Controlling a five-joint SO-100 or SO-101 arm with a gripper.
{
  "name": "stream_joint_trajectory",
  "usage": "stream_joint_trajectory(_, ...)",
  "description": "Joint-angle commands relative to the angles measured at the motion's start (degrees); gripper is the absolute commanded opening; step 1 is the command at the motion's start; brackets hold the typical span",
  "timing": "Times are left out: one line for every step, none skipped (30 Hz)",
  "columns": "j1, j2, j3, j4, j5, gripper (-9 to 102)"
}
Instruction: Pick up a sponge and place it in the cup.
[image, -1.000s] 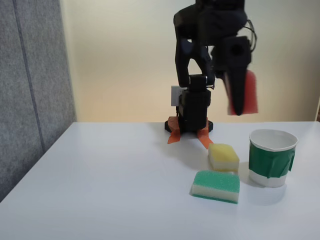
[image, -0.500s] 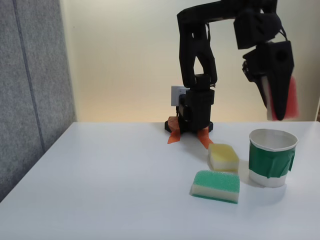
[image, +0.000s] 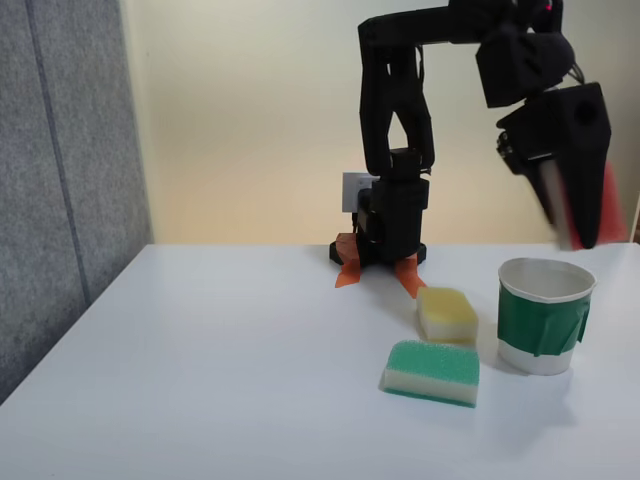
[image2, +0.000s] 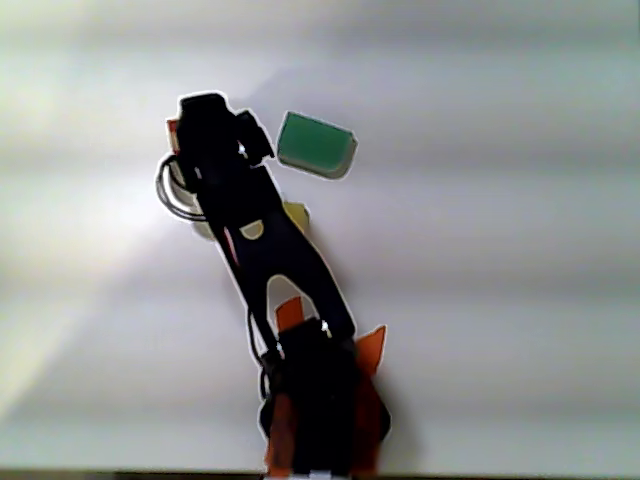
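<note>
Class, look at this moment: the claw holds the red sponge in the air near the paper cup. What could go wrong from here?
1. The sponge hangs above the cup's far-right rim in the fixed view, not over its middle; released now, it might catch the rim or fall outside.
2. The claw is close above the rim; descending off-centre could tip the cup.
3. The yellow sponge sits close beside the cup, so a knocked cup may push it.

Sponge (image: 612, 205) between jaws: red, cream strip. Cup (image: 542, 315) below jaws: white, green band. Arm (image: 395, 140) black. Other sponges: green-topped (image: 432, 371), yellow (image: 447, 313). Table (image: 220, 380) white.
</note>
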Motion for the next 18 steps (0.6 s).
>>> stream_joint_trajectory(-0.26,1.41,0.26,-1.32,-1.41,19)
stream_joint_trajectory(-0.18,1.41,0.0,-1.41,-1.58,22)
stream_joint_trajectory(0.09,1.32,-0.18,-1.67,-2.11,26)
stream_joint_trajectory(0.26,1.32,-0.26,-2.02,-2.64,30)
stream_joint_trajectory(0.44,1.41,-0.09,-2.29,-2.99,34)
stream_joint_trajectory(0.62,1.67,0.35,-2.55,-3.16,37)
stream_joint_trajectory(0.7,1.85,0.7,-2.72,-2.99,38)
stream_joint_trajectory(0.7,2.11,0.79,-2.64,-2.55,38)
stream_joint_trajectory(0.7,2.29,0.88,-2.29,-2.11,38)
stream_joint_trajectory(0.79,2.46,0.88,-2.2,-2.02,38)
stream_joint_trajectory(0.88,2.64,0.88,-2.11,-2.02,38)
stream_joint_trajectory(0.97,2.81,0.79,-1.85,-2.11,38)
stream_joint_trajectory(1.05,2.81,0.53,-1.41,-2.37,39)
stream_joint_trajectory(1.05,2.9,0.26,-1.05,-2.37,39)
stream_joint_trajectory(1.14,3.16,0.35,-0.88,-2.11,39)
stream_joint_trajectory(1.14,3.43,0.53,-0.79,-1.93,39)
stream_joint_trajectory(1.32,3.78,0.53,-0.35,-1.85,39)
stream_joint_trajectory(1.32,4.39,0.62,0.35,-1.58,39)
